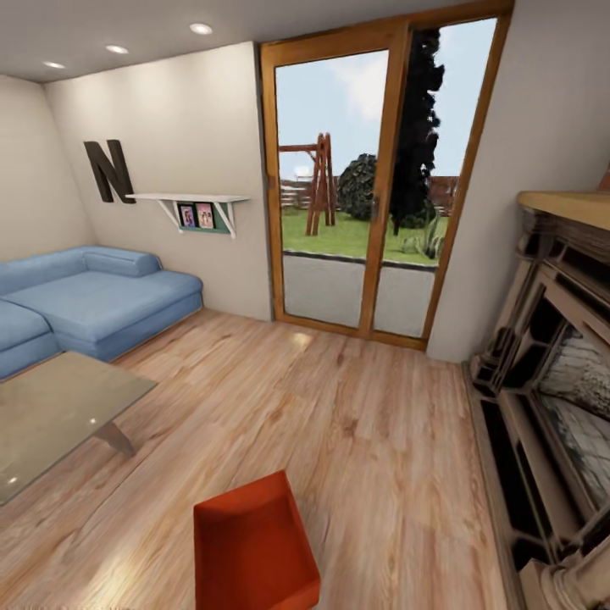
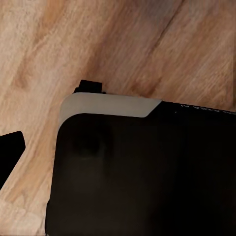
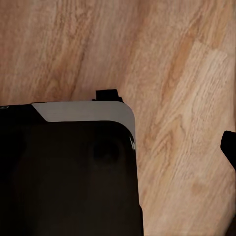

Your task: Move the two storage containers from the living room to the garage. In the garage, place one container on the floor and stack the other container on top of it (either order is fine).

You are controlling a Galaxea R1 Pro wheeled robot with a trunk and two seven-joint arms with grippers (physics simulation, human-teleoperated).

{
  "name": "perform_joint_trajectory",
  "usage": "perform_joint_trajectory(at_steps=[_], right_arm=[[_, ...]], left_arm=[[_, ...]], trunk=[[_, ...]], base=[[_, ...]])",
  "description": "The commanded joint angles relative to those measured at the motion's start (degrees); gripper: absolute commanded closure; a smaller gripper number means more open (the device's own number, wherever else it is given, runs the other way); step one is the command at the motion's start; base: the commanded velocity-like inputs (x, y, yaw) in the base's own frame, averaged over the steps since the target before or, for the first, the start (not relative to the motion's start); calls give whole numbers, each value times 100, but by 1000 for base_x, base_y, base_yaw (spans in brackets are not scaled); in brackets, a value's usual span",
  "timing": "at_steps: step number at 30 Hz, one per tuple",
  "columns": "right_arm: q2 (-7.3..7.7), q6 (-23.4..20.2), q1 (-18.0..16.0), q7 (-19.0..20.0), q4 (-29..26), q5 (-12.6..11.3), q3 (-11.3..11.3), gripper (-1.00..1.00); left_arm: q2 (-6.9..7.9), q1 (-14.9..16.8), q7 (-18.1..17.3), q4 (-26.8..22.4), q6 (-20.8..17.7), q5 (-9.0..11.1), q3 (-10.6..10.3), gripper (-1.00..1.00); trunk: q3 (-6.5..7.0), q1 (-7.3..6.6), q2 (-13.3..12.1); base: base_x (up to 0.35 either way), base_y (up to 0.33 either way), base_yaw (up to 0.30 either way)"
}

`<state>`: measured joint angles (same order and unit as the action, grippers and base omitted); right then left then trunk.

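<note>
One orange-red storage container [image 1: 254, 551], open top up, corner turned toward the glass doors, resting on the living room's wood-plank floor [image 1: 364, 424].

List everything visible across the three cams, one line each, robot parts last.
storage container: 1, orange-red, on the wood floor at the bottom centre of the head view
sofa: 1, blue, corner at left
coffee table: 1, glass top, in front of the sofa
glass doors: 1 pair, wood-framed, far wall, garden with a swing frame behind
fireplace: 1, stone with a wood mantel, right wall
wall shelf: 1, white, holds framed pictures
letter N: 1, dark, on the wall above the sofa
ceiling lights: 3, white, recessed
wood floor: light planks, in all views
robot base: dark body with a pale edge, in both wrist views; gripper state unclear
</note>
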<state>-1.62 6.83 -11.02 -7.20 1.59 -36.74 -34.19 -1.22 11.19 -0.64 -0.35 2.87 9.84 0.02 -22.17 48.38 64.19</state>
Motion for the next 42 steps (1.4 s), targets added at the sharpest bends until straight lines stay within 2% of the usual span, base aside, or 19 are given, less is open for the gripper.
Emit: perform_joint_trajectory(at_steps=[1,29,42], right_arm=[[-5,29,-5,-4,17,-44,-44,-100],[-5,29,-5,-3,17,-44,-44,-100],[-5,29,-5,-1,17,-44,-44,-100]], left_arm=[[-1,6,-7,9,20,44,-5,-100],[-1,6,-7,9,22,44,-4,-100],[7,6,-7,9,23,50,7,-100]], trunk=[[-6,2,4],[-6,2,4],[-6,2,4]], base=[[198,-143,270],[186,-132,270],[44,-21,215]])
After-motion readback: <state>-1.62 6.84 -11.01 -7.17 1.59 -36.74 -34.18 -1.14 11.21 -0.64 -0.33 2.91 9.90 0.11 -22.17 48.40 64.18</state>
